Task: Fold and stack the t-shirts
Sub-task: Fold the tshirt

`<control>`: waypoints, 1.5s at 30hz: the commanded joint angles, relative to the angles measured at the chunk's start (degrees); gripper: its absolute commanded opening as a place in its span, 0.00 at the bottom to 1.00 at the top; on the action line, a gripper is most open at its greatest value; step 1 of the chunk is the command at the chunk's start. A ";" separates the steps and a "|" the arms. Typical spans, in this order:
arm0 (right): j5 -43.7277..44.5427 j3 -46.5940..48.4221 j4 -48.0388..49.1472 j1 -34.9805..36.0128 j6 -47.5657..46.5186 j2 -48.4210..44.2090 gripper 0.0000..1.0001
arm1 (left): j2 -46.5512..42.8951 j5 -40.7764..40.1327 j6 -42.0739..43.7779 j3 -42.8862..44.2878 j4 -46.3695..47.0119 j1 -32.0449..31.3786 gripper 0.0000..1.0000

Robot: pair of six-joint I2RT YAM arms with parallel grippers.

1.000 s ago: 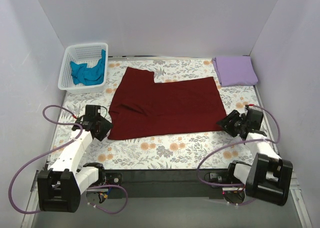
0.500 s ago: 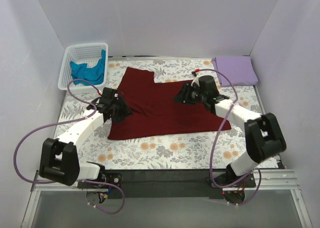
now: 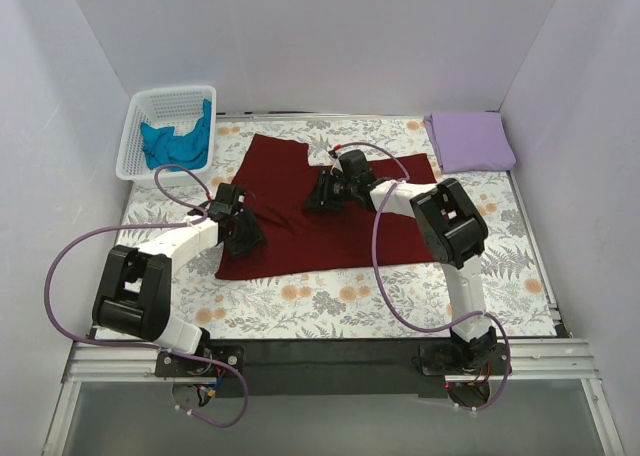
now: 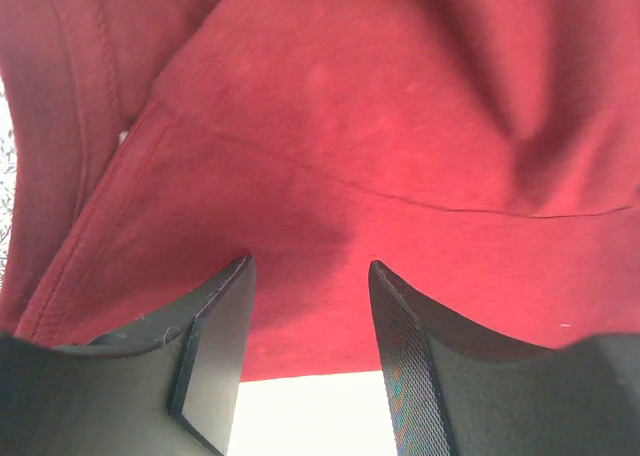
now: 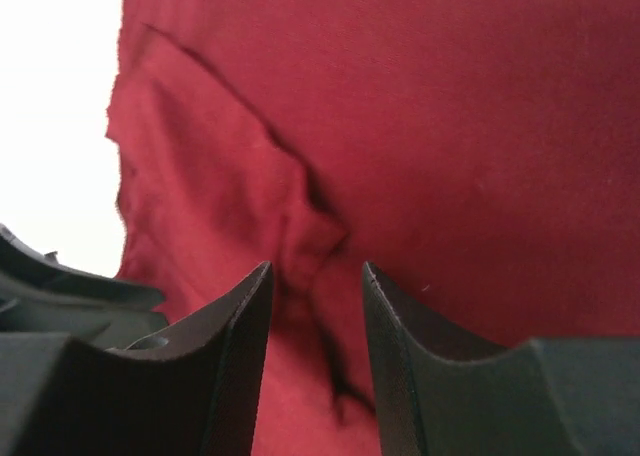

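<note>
Maroon t-shirt (image 3: 340,226) lies spread mid-way across the floral cloth (image 3: 320,296), with a notch cut into its far edge. You've got both arms over it.

Left gripper (image 3: 243,234) sits at the shirt's left edge, near the front-left corner. In the left wrist view the jaws stand partly apart, with a hem and seam line just past the tips and nothing pinched between them.

Right gripper (image 3: 318,194) is over the upper middle of the shirt, just below the notch. Its jaws are also partly apart. A raised wrinkle runs into the gap, but I can't tell whether it touches either finger.

Lavender t-shirt (image 3: 472,141) is folded flat at the far right corner. Teal t-shirt (image 3: 172,146) is crumpled in the white basket (image 3: 133,154) at the far left, well apart from both arms.
</note>
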 commanded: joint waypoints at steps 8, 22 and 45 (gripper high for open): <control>-2.10 5.43 3.95 1.18 3.21 5.16 0.45 | -0.38 -3.19 0.16 -4.60 0.70 -0.18 0.47; -2.20 7.19 4.21 1.70 1.46 5.08 0.10 | -0.55 -3.01 0.16 -5.13 1.05 -0.18 0.47; 0.97 7.72 4.21 0.56 -8.04 0.07 0.01 | 0.68 -3.54 0.25 -4.69 -0.44 -0.18 0.47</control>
